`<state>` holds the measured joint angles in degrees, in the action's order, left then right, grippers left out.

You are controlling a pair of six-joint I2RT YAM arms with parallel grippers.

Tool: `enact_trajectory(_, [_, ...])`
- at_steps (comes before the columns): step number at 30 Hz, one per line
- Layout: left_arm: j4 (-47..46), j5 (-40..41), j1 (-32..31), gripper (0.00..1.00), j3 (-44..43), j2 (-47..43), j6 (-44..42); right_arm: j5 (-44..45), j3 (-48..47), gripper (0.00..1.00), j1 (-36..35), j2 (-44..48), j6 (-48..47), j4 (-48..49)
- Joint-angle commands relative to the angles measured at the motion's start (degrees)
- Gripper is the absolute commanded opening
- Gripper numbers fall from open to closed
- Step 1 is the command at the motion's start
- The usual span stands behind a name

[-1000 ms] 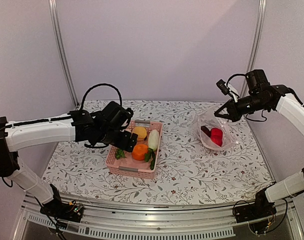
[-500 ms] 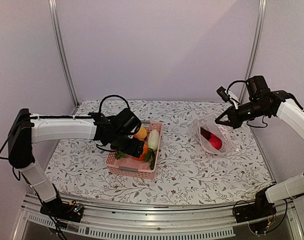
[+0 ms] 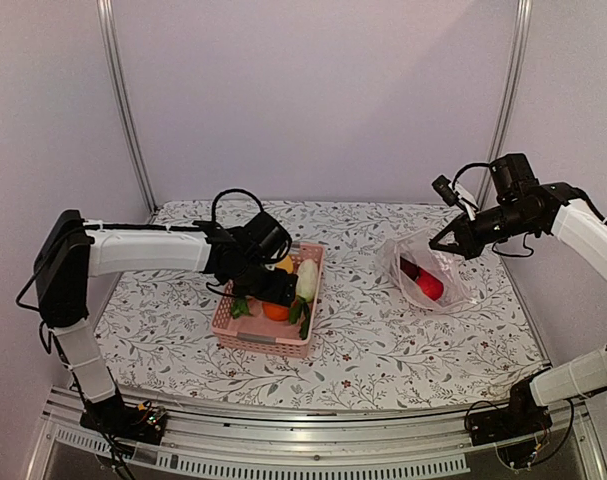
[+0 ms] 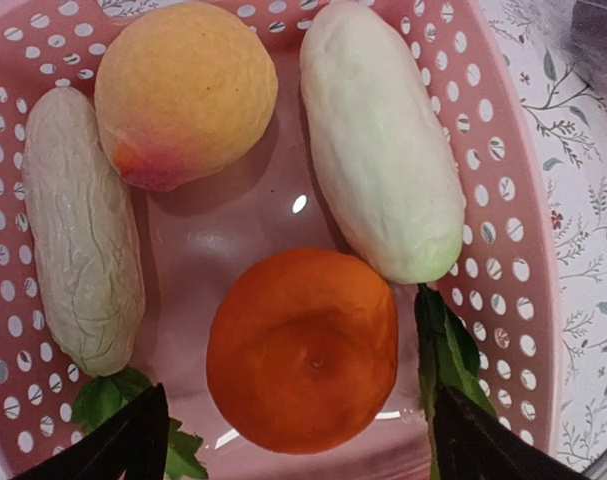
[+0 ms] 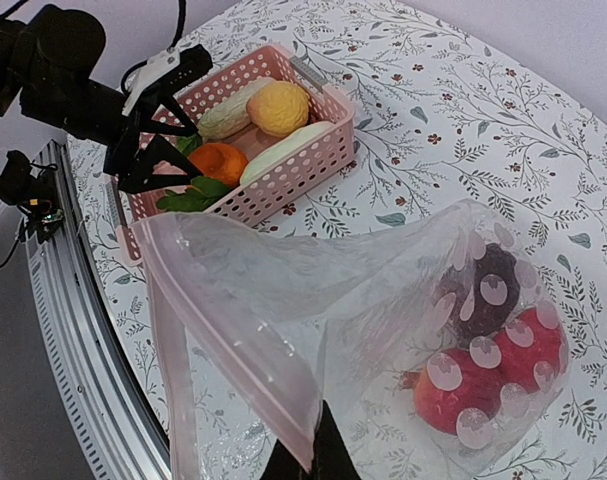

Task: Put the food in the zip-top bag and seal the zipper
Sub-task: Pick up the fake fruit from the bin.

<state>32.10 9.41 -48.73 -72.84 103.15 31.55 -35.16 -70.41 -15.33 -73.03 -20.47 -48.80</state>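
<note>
Well, from above, the left gripper (image 3: 270,292) hung low in the pink basket (image 3: 265,343) at centre frame, while the right gripper (image 3: 449,238), far right, pinched the rim of the zip-top bag (image 3: 430,272) and held it up. Through the left wrist camera the jaws stood spread either side of the orange (image 4: 303,352) (not touching it, as far as I could tell), the white radish (image 4: 378,140) just beside. I reckoned it best to drop straight down and close across its widest part, clear of the leaves (image 4: 445,345). The right wrist view showed the bag's mouth gaping toward the basket, red pieces (image 5: 473,385) inside at lower right.
</note>
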Motion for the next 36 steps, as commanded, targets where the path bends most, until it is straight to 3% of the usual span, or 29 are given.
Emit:
enact_trajectory(1, [-0.76, -0.4, 1.48, 0.91, -2.48, 2.26, 1.44, -0.35, 1.45, 0.0, -0.17, 0.88, -0.43, 0.53])
enact_trajectory(23, [1.85, -1.41, 1.94, 0.9, -3.96, 7.67, 0.9, -0.96, 1.95, 0.0, -0.21, 0.18, -0.62, 0.78])
enact_trajectory(36, [3.12, 0.85, 2.71, 0.81, -0.58, 5.77, 0.42, -1.14, 1.71, 0.0, -0.22, -0.35, -0.69, 0.61])
